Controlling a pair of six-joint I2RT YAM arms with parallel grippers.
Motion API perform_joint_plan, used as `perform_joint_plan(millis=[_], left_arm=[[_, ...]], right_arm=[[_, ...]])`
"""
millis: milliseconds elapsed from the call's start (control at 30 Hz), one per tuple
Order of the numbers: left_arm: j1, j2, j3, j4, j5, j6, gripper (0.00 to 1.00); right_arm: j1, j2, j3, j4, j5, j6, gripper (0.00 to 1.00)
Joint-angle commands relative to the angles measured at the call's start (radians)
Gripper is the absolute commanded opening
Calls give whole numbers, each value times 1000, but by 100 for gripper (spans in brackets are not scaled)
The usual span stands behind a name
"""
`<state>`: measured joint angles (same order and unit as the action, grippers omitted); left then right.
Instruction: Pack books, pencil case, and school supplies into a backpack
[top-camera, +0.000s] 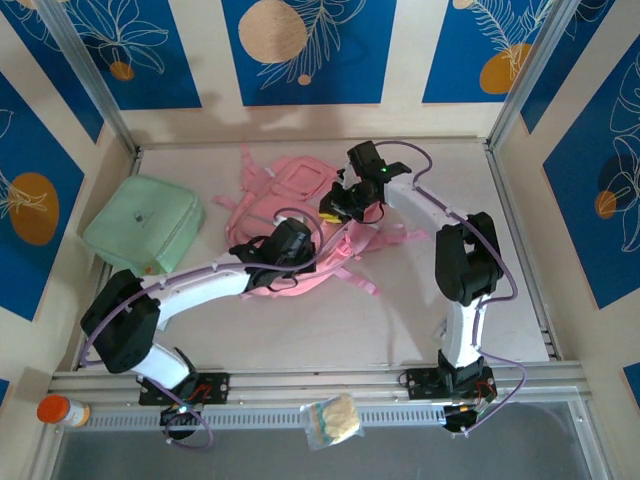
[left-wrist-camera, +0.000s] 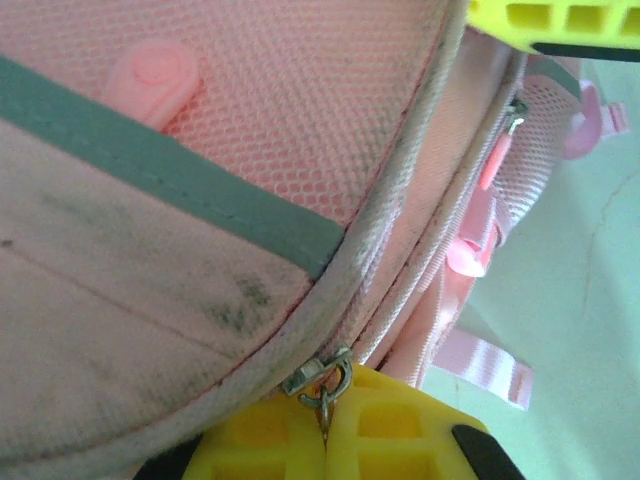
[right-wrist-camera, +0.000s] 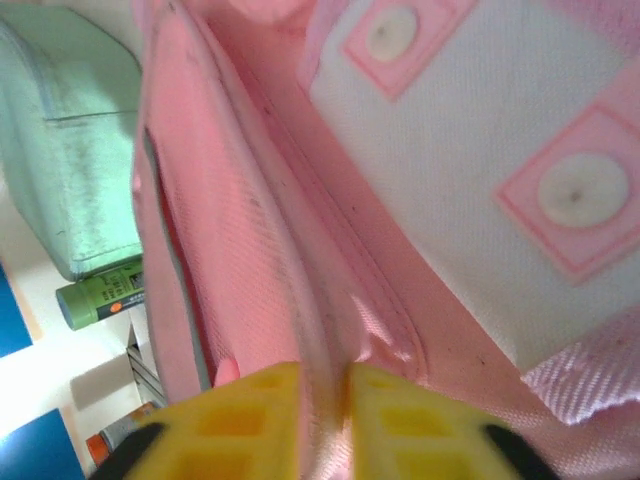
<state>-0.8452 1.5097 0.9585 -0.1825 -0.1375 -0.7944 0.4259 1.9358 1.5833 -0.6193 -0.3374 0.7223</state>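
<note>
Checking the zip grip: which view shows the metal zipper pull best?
The left wrist view: the metal zipper pull sits close up, pinched by the left end effector at the backpack's seam. In the top external view it is too small to make out. The right wrist view faces another backpack fold.

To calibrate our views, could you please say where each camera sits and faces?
Top external: above and behind the robot, looking down on the table; both arms show.
Left wrist: close against the pink backpack; the left gripper pinches a zipper pull.
Right wrist: along a backpack fold caught in the right gripper.
Shared: top and right wrist both see the mint-green pouch.
</note>
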Motion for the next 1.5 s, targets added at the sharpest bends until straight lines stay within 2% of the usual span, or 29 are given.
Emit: perform_joint_plan(millis=[0,133,233,333,433,600,767,900,1033,1200,1233,1333,1400,1467], left_arm=[[-8,-15,19,-28,29,30,0],[4,-38,-18,18,56,59,0],[6,-35,-21,30,67,61,0],[8,-35,-27,49,86,66,0],[8,-37,-26,40,86,74,0],[9,-53,-23,17,81,106,0],[38,-110,-42,-89,87,179,0],[92,-176,-83,-209,65,254,0],[161,-203,-137,-211,139,298,0],[162,-152,-117,-132,241,292,0],[156,-141,-110,-114,254,276,0],[126,-118,-84,-65,258,235,0],[112,-112,-84,-35,256,207,0],[108,-104,-90,-10,270,193,0]], right_arm=[[-8,-85,-76,85,-55,38,33],[32,-180,-238,191,-66,154,42],[71,-196,-308,238,-12,249,42],[79,-195,-376,360,-8,359,42],[106,-185,-376,390,37,410,38],[104,-159,-340,352,87,360,17],[63,-181,-313,216,102,198,1],[-8,-225,-308,122,105,57,0],[-96,-215,-278,94,34,-21,0],[-130,-188,-226,79,3,-33,0],[-124,-190,-224,78,-6,-25,2],[-114,-235,-271,75,-40,27,25],[-115,-308,-375,125,-49,106,41],[-107,-370,-476,190,-59,201,51]])
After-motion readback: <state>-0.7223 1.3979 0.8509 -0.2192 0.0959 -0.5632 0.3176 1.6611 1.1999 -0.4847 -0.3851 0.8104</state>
